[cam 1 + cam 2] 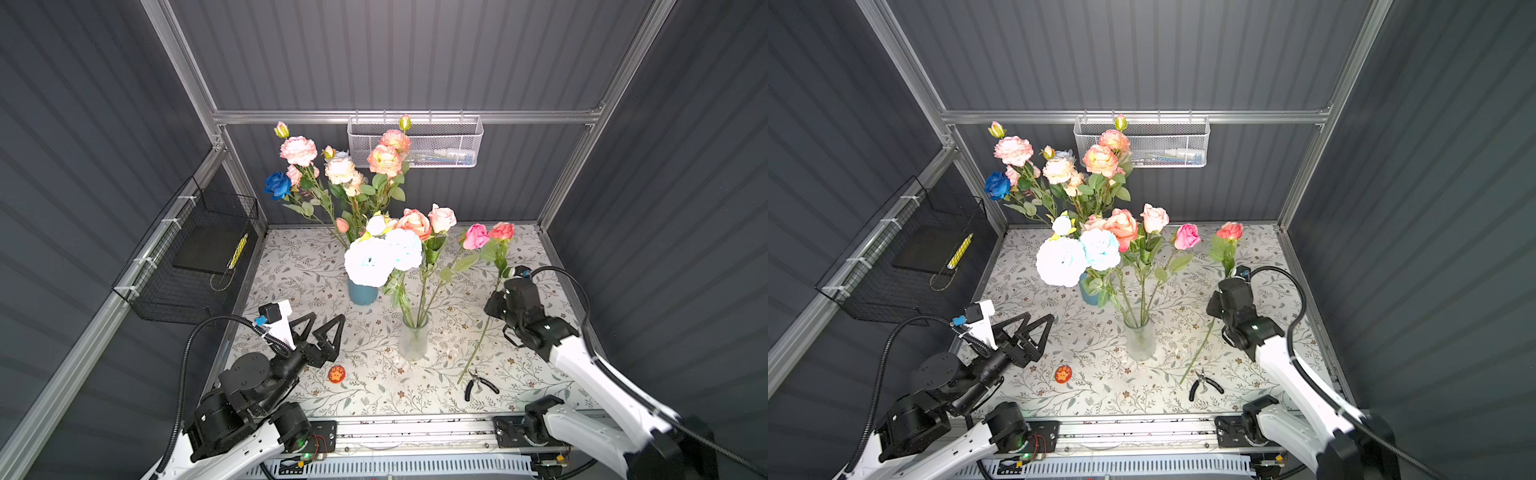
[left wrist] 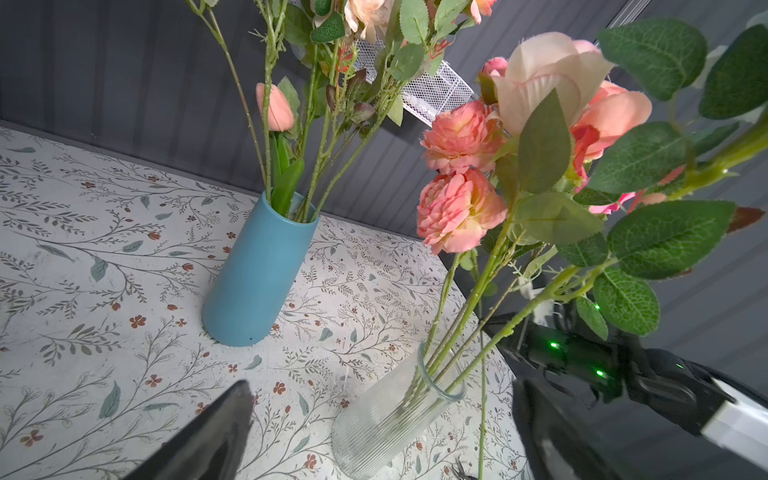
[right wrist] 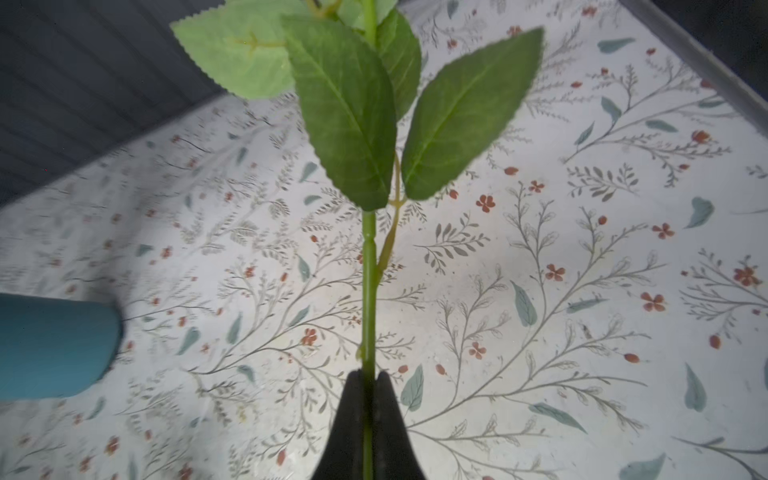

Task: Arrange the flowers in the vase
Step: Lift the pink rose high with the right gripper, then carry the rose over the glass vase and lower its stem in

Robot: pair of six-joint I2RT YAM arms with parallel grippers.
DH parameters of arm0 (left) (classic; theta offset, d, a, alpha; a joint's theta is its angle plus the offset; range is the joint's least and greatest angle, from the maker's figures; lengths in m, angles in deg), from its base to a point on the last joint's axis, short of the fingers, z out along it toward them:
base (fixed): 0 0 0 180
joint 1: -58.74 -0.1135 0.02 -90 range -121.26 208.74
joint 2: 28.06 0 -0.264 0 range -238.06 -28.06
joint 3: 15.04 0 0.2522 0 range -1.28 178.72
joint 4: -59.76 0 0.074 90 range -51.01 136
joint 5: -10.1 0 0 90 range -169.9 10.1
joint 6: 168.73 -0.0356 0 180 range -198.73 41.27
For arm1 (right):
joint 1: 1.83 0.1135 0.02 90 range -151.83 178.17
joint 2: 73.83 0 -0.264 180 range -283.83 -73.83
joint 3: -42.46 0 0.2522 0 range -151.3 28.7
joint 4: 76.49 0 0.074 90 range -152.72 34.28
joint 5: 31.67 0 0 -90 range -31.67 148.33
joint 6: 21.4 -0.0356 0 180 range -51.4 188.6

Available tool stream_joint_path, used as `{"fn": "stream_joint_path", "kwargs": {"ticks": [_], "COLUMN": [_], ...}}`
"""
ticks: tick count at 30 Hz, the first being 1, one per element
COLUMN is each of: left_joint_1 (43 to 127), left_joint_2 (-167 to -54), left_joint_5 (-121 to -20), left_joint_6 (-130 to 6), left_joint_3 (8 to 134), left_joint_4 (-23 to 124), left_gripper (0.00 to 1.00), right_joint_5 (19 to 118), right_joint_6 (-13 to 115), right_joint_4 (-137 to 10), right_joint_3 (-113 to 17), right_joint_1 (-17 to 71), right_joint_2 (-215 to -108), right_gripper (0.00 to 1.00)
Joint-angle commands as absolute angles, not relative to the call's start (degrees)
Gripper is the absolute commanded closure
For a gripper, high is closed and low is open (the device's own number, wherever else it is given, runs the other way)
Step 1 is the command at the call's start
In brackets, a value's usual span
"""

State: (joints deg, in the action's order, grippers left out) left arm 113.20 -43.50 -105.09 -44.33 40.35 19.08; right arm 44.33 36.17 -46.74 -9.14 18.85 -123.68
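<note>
Right claw (image 3: 369,378) pinches a slim green rose stem (image 3: 368,291); left claw (image 1: 328,316) gapes wide near the ribbed glass vase (image 1: 413,340)

Cloth blooms, ribbed glass and a matt glaze here on a printed top.
Petals on the flowers (image 2: 457,208) read as woven cloth, edges fraying; the rose stem (image 3: 368,291) is smooth, waxy plastic. Clear vase (image 2: 395,415), ribbed glossy glass; blue vase (image 2: 257,270), smooth and matt, ceramic perhaps. Table (image 1: 299,266) covering, printed, low sheen. White basket (image 1: 440,141), fine metal mesh.

top views: high, looking down | wrist views: close, low | shared: table (image 1: 291,266)
</note>
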Motion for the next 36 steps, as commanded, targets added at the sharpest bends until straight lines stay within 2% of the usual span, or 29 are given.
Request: {"fn": "stream_joint_path", "kwargs": {"ticks": [1,5,8,13,18,26,36], "left_joint_1": [113.6,113.4,113.5,113.4,113.4,113.4,113.4], "left_joint_2": [-44.0,-44.6,-45.2,-46.3,-47.2,-47.8,-47.7], "left_joint_5": [-106.8,-107.3,-107.8,-108.0,-108.0,-108.5,-108.7], "left_joint_6": [-43.7,-43.8,-44.0,-43.9,-43.5,-43.2,-43.1], "left_joint_3": [41.5,42.0,42.3,42.8,43.0,43.7,44.1], "left_joint_4": [18.7,18.7,18.7,19.3,19.5,18.8,17.8], "left_gripper": [0.00,0.00,0.00,0.00,0.00,0.00,0.00], "right_joint_5": [47.1,48.1,50.2,56.7,58.3,43.9,32.5], "right_joint_6": [38.9,42.1,44.2,45.8,46.8,59.3,75.4], "right_joint_4": [-44.3,-42.2,-42.1,-44.2,-49.0,-65.1,-85.4], "right_joint_3": [-8.8,-12.8,-17.9,-27.6,-34.4,-37.2,-36.7], "right_joint_1": [19.7,21.5,23.2,25.5,31.1,50.2,58.3], "right_joint_2": [-113.4,-102.6,-99.1,-100.9,-107.4,-120.1,-131.9], "right_gripper": [1.00,1.00,1.00,1.00,1.00,1.00,1.00]}}
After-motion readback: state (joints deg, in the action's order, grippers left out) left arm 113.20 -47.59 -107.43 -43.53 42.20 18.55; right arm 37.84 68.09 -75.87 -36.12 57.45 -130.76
